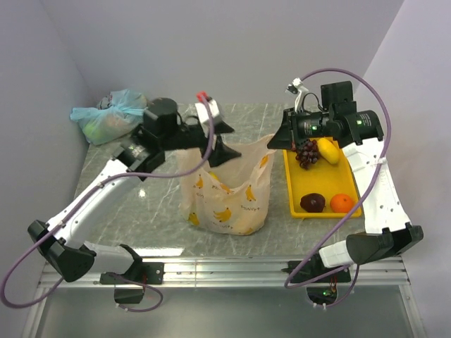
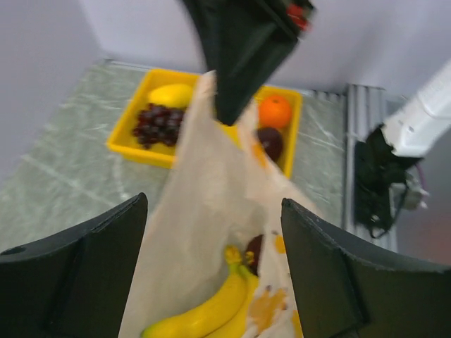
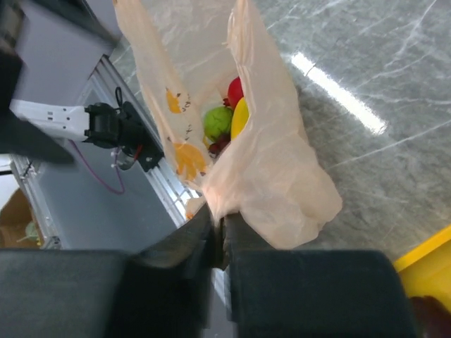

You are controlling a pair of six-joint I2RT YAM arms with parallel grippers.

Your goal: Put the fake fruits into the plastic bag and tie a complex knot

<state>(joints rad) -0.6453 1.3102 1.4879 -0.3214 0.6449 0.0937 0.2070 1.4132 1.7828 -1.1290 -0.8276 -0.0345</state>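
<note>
The peach plastic bag (image 1: 225, 193) with banana prints stands open at mid table. My right gripper (image 1: 279, 138) is shut on its right upper edge and holds it up; the right wrist view (image 3: 220, 227) shows the film pinched between the jaws. Inside the bag lie a green apple (image 3: 217, 121), a red fruit (image 3: 235, 90) and a yellow banana (image 2: 204, 313). My left gripper (image 1: 215, 146) is wide open over the bag's mouth, with only air between its fingers and nothing gripped. Purple grapes (image 1: 306, 153), a yellow fruit (image 1: 328, 150), a dark maroon fruit (image 1: 312, 203) and an orange (image 1: 342, 203) lie in the tray.
The yellow tray (image 1: 289, 184) sits right of the bag. A tied pale blue-green bag (image 1: 109, 116) lies at the back left corner. Walls close in on the left, back and right. The metal rail (image 1: 225, 267) runs along the near edge.
</note>
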